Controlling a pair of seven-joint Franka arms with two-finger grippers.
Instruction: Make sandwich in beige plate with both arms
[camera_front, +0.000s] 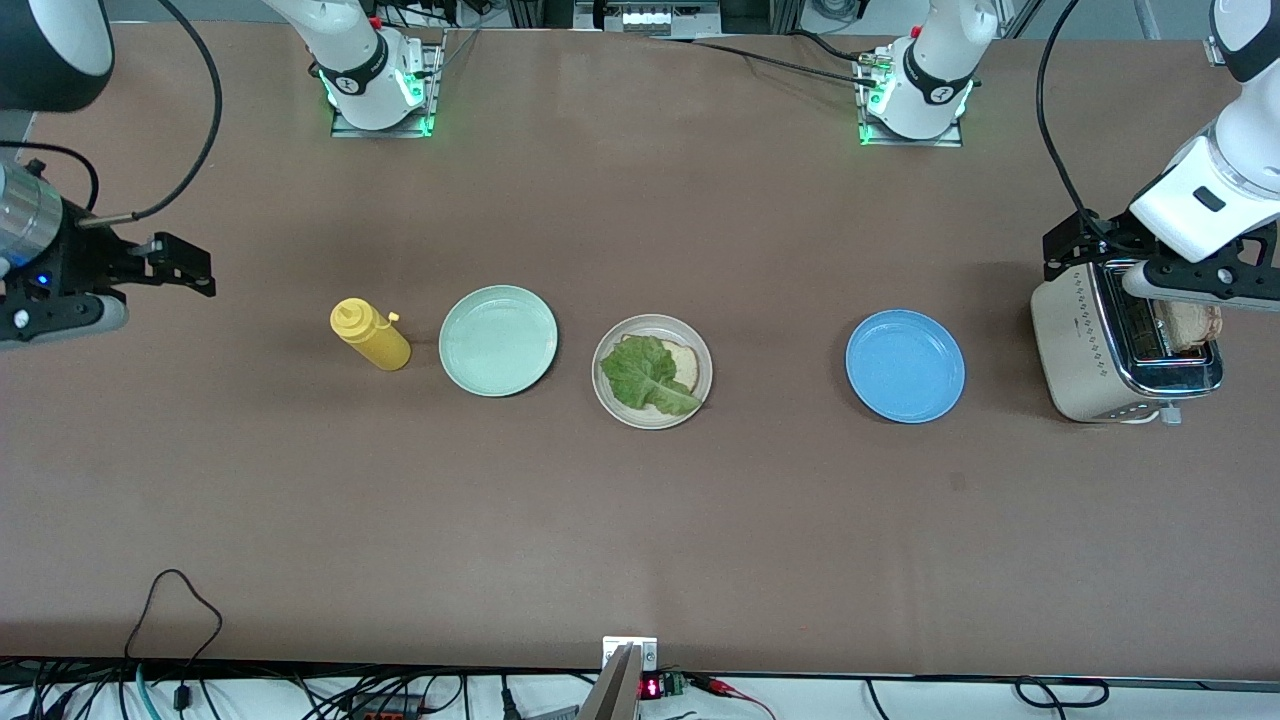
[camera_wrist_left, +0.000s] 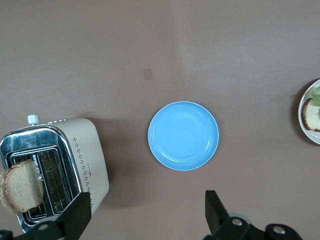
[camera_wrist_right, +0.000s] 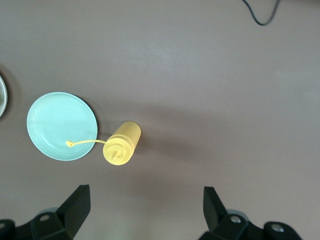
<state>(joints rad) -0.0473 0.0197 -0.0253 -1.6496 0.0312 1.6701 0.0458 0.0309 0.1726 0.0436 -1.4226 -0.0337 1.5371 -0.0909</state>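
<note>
I am watching the beige plate (camera_front: 703, 352) at the middle of the tabletop (camera_front: 640, 540), between the mint-green plate (camera_front: 498, 340) and the blue plate (camera_front: 905, 365); it is carrying one bread slice (camera_front: 684, 362) under a lettuce leaf (camera_front: 645, 374), so I judge the sandwich is lacking only its top slice. That second slice (camera_wrist_left: 21, 186) is standing up out of the toaster (camera_front: 1075, 365) at the left arm's end. I am holding the left hand (camera_front: 1190, 285) over the toaster, jaws wide apart and gripping nothing. Next I am needing to lower it squarely around that slice. The right hand (camera_front: 165, 268) is moving, wide open and empty, above the tabletop near the mustard bottle (camera_front: 371, 335).
</note>
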